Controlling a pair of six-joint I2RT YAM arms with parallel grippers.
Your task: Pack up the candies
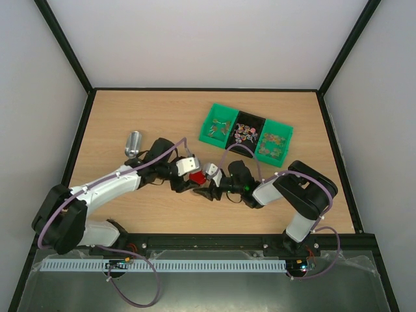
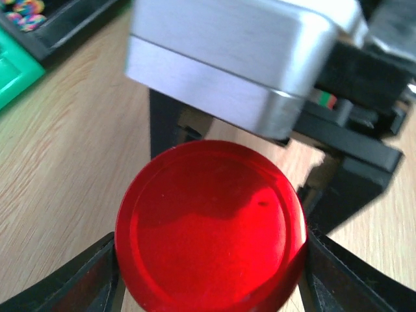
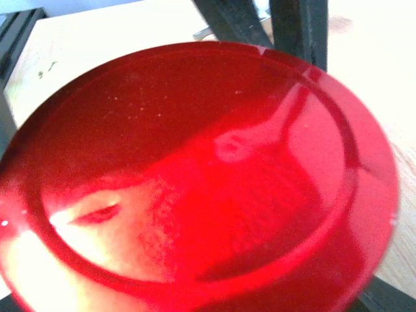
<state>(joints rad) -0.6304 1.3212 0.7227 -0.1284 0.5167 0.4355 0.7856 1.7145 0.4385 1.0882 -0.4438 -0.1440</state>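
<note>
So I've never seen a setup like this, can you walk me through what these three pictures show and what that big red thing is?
These are two robot arms fixed at the near edge of a wooden table. The wide picture looks down from above; the other two come from small cameras on each arm's wrist. Each arm ends in a two-finger gripper. The red thing is a round lid. The left gripper has a finger on each side of it, and the right gripper meets it from the other side, so it fills that wrist view. Farther back sit three small bins, green, black and green, holding wrapped candies. A silver scoop lies to the left.
</note>
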